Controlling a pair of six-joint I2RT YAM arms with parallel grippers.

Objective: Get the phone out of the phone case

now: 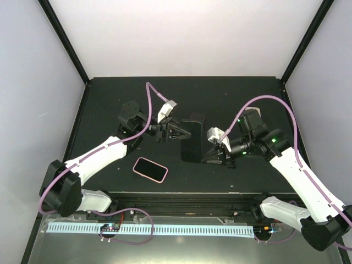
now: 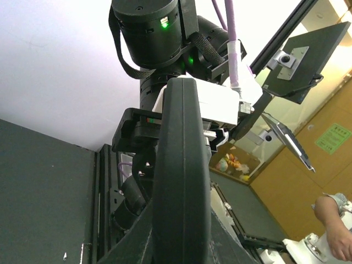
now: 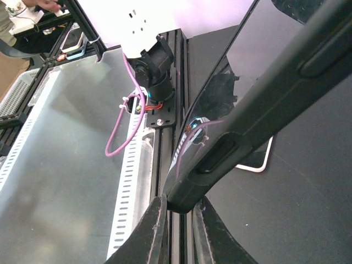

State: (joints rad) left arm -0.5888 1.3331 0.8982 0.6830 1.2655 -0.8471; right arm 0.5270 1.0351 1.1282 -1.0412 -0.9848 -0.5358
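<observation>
Phone (image 1: 192, 144) is held up above mid-table, black, in a black case (image 3: 258, 118); no view shows the phone/case seam. From the top its far end looks stepped, unclear whether that's phone or case. Left gripper (image 1: 177, 132) is clamped on its left edge, right gripper (image 1: 212, 155) on its right edge, closer to the near end. Left wrist view sees it edge-on, which hides the fingertips. Right wrist view cuts it off top-right, side buttons visible. Pink-rimmed handset (image 1: 150, 169) lies flat on table (image 1: 104, 104), near-left of the phone, apart from both arms; cased or not, can't tell.
</observation>
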